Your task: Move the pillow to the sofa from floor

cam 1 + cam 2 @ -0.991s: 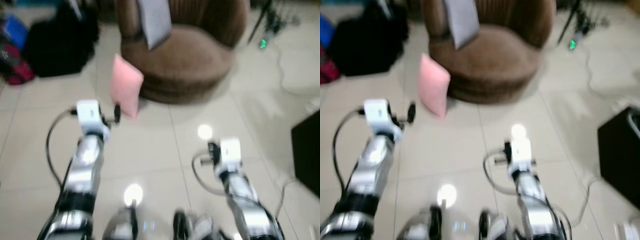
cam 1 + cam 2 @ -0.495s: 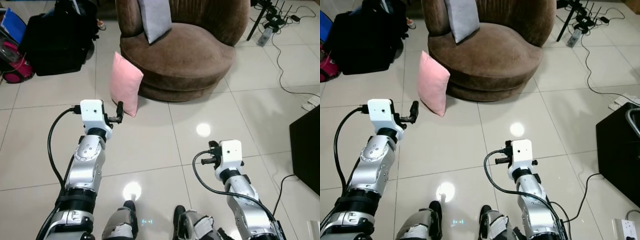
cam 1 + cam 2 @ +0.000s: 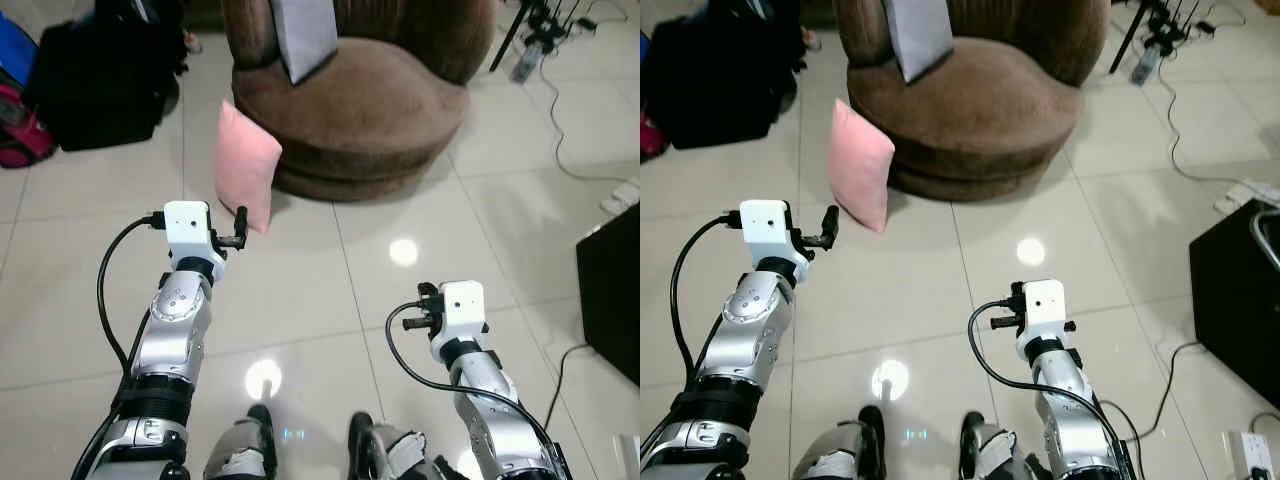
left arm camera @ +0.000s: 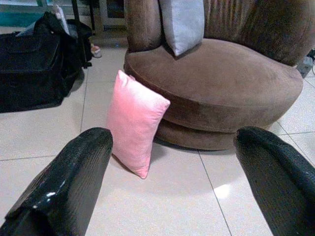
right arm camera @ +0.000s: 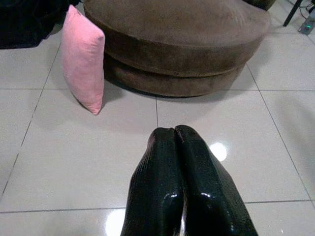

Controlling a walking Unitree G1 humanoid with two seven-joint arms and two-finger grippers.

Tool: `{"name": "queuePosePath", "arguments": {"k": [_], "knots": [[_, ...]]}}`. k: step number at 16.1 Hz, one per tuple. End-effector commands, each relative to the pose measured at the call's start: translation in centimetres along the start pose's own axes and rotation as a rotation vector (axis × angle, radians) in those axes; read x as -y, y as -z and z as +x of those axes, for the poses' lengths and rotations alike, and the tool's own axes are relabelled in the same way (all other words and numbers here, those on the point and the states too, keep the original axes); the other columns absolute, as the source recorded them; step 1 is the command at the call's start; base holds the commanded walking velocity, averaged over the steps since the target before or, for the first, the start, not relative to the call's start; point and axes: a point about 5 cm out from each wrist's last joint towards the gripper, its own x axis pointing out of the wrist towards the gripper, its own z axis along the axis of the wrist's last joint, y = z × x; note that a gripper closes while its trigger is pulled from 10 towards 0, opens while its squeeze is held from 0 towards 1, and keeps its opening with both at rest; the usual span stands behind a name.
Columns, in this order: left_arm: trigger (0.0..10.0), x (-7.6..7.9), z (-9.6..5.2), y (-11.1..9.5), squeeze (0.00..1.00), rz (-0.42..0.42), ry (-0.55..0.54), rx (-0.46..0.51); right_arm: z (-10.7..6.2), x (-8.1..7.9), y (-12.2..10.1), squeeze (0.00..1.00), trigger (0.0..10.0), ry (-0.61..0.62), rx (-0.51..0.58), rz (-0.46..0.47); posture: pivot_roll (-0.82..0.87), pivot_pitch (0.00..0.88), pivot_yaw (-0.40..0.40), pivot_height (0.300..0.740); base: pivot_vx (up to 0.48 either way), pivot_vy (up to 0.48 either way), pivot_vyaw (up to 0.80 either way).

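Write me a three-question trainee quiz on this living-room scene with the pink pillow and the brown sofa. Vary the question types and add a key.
1. True or false: the pink pillow lies flat on the sofa seat.
2. Multiple choice: the left end effector is (A) shut on the pillow, (B) open and short of the pillow, (C) resting on the sofa.
3. Fill in: the cushion propped on the brown sofa is coloured ____.

Key:
1. False. It stands upright on the tiled floor, leaning against the sofa base.
2. B. Its fingers are spread wide with the pillow ahead between them; the right end effector is shut and empty.
3. Grey: the grey cushion.
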Motion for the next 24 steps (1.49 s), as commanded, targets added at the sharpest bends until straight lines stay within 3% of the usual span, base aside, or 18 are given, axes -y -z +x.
{"name": "queuePosePath", "arguments": {"k": [1,18,24], "knots": [[10.0,0.28,-0.09,0.49,0.0,0.004,0.014,-0.019,-0.3,0.25,0.39,0.0,10.0,0.013,-0.022,-0.007,-0.11,0.249,-0.058,0.74,0.33,0.0,0.0],[10.0,0.33,-0.33,1.11,0.0,-0.013,0.003,-0.04,-0.61,0.27,0.72,0.0,10.0,0.009,-0.036,-0.005,-0.11,0.245,-0.065,0.74,0.019,0.0,0.0],[10.0,0.54,-0.28,1.32,0.0,0.034,-0.006,-0.05,-0.86,0.63,0.86,0.0,10.0,0.016,-0.045,-0.009,-0.11,0.243,-0.07,0.74,0.0,0.0,0.0]]}}
